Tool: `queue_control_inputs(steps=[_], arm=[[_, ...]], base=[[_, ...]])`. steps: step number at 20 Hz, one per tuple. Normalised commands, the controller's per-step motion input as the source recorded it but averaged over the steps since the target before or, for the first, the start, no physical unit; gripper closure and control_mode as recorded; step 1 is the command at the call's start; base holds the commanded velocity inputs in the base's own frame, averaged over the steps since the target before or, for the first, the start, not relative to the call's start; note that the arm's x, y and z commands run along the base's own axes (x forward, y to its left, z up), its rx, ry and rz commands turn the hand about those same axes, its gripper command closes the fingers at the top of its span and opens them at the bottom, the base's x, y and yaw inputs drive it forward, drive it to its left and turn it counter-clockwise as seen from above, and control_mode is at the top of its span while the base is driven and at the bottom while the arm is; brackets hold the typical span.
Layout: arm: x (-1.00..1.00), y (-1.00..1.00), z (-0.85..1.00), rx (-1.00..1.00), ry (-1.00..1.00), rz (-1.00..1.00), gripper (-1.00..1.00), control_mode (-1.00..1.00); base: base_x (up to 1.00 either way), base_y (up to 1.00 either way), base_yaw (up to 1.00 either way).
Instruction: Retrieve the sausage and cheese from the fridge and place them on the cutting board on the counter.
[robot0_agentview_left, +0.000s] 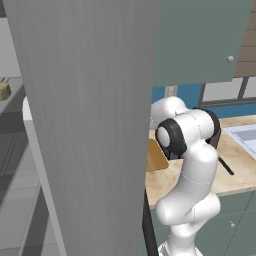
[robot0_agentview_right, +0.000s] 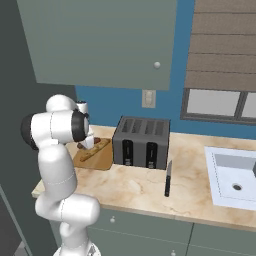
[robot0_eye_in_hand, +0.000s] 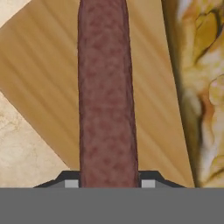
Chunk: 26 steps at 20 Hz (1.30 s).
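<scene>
Gripping sausage (robot0_eye_in_hand: 108, 92) between tool (robot0_eye_in_hand: 108, 183) tips

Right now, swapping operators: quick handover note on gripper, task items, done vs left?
Gripper: shut on the sausage, held over the cutting board.
Cutting board sits on the counter, left of the toaster; a pale yellowish stick-shaped item already lies on it.
Cheese sits on a fridge shelf, far left in the left base view; the fridge door stands open.
Done: sausage pulled from the fridge and brought to the board.
Left: release the sausage on the board, go back for the cheese, set it on the board.
</scene>
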Motion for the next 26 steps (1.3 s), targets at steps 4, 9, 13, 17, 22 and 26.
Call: queue_control_inputs(steps=[4,9,13,17,22,26], arm=[[0.0,-0.16,-0.18,0.0,0.0,-0.03,1.0,-1.0],[-0.1,-0.34,-0.16,0.0,0.0,-0.01,1.0,-1.0],[-0.15,-0.36,-0.09,0.0,0.0,0.0,1.0,-1.0],[-0.04,-0.18,-0.13,0.0,0.0,0.0,1.0,-1.0],[0.0,-0.01,-0.13,0.0,0.01,0.0,-1.0,-1.0],[-0.01,-0.03,0.08,0.0,0.0,0.0,-1.0,-1.0]], base=[[0.0,0.0,0.0],[0.0,0.0,0.0],[0.0,0.0,0.0],[0.0,0.0,0.0],[0.0,0.0,0.0],[0.0,0.0,0.0]])
